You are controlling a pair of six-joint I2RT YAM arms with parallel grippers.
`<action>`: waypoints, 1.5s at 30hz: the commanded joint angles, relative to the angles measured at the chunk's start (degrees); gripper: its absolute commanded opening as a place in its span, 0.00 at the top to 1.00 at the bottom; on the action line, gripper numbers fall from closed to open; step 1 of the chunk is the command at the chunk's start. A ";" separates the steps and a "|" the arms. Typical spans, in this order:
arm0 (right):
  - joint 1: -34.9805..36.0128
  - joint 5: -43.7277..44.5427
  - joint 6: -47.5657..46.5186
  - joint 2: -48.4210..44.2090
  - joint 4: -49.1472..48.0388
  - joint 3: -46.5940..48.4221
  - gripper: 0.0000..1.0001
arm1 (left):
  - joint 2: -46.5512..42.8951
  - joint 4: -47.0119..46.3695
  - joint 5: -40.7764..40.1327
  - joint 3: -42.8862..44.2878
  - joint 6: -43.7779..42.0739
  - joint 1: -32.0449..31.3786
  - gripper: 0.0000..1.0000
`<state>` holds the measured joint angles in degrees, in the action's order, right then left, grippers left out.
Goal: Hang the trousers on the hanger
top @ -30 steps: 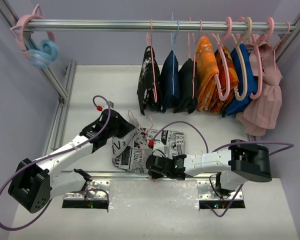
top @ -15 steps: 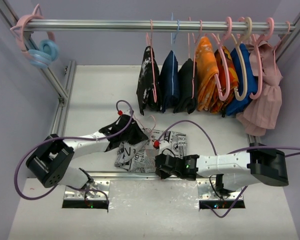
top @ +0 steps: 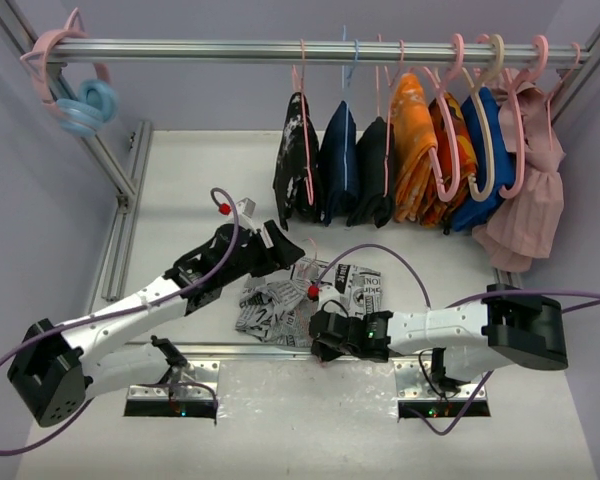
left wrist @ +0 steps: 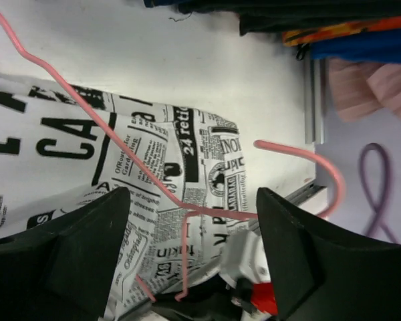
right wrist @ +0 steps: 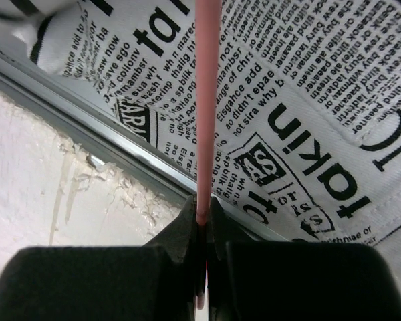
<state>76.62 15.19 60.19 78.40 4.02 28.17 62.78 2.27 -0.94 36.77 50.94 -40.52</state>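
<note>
The trousers [top: 352, 283] lie crumpled on the table [top: 200, 180], close to its near edge, in a heap with the newspaper print facing up. In the right wrist view we see their cloth reach up to the metal strip along that edge. They sit in front of the rail [top: 230, 50] that crosses the back of the table. A row of clothes [top: 410, 160] hangs from the rail, well apart from the heap.

The left gripper [top: 280, 250] hovers over the far left part of the trousers. In its wrist view the left gripper [left wrist: 194, 227] stands wide open, with nothing between its fingers but the cloth and wire below. It has hold of nothing.

The right gripper [top: 320, 335] sits at the near edge of the trousers, low over the table. We see the right gripper [right wrist: 200, 207] pinched tight on the hanger [right wrist: 206, 100], the pink wire running straight out from between its fingertips across the printed cloth.

The hanger runs slantwise over the trousers in the left wrist view, and its hook curls out past the cloth above bare table. We cannot tell whether any part of the wire passes under the cloth.
</note>
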 commanded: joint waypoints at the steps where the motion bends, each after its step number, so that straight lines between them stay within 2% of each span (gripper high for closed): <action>1: 0.20 -1.13 0.63 3.08 -1.61 2.13 1.00 | -8.33 10.96 -7.41 1.28 -2.71 -0.37 0.23; 4: 0.20 -0.89 0.91 4.19 -1.49 2.88 1.00 | -12.70 19.83 -22.57 2.63 -2.87 0.56 0.25; 5: 0.20 -0.72 1.13 4.17 -1.21 2.94 1.00 | -13.66 21.20 -24.79 2.34 -3.17 2.07 0.27; 6: 0.20 -0.49 1.63 4.05 -0.84 3.10 1.00 | -14.00 21.24 -24.79 1.74 -4.24 3.84 0.34; 9: 0.46 0.79 4.04 3.34 1.24 3.73 1.00 | -12.26 17.88 -17.40 -2.28 -8.20 11.62 0.73; 12: 1.50 1.59 6.33 2.99 2.64 4.43 1.00 | -9.27 14.01 -11.92 -5.09 -9.80 12.65 0.95; 13: 2.25 2.80 7.68 3.52 4.33 6.11 1.00 | -6.71 10.05 -4.94 -6.73 -10.61 12.66 0.99; 17: 5.32 5.81 10.71 4.95 8.59 9.07 1.00 | -4.38 -7.11 17.86 -14.94 -10.21 11.29 1.00; 19: 5.65 5.44 10.72 5.27 8.44 9.61 1.00 | -4.14 -12.80 24.18 -16.61 -8.61 8.00 1.00; 27: 5.65 6.78 10.94 2.78 9.40 7.99 1.00 | 1.08 -22.59 24.31 -16.99 -2.72 -5.47 1.00; 32: 5.57 6.93 11.29 1.73 7.69 6.01 1.00 | 9.40 -30.02 23.04 -18.77 -0.21 -7.21 1.00; 34: 5.65 6.28 10.95 2.02 7.23 5.93 1.00 | 11.99 -29.97 21.78 -18.92 -0.08 -7.21 1.00; 36: 5.65 5.96 10.38 1.97 7.36 5.93 1.00 | 10.56 -27.20 19.74 -18.71 -0.82 -7.26 1.00; 40: 5.56 6.77 9.51 1.50 7.67 5.58 1.00 | 2.83 -17.52 16.08 -16.13 -3.47 -7.21 1.00; 45: 5.56 8.44 8.70 1.36 8.60 5.69 1.00 | -9.46 -3.72 15.53 -9.04 -8.03 -7.27 1.00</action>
<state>82.00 19.91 69.45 81.36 12.42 34.01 60.93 -9.84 16.63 21.02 47.39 -47.60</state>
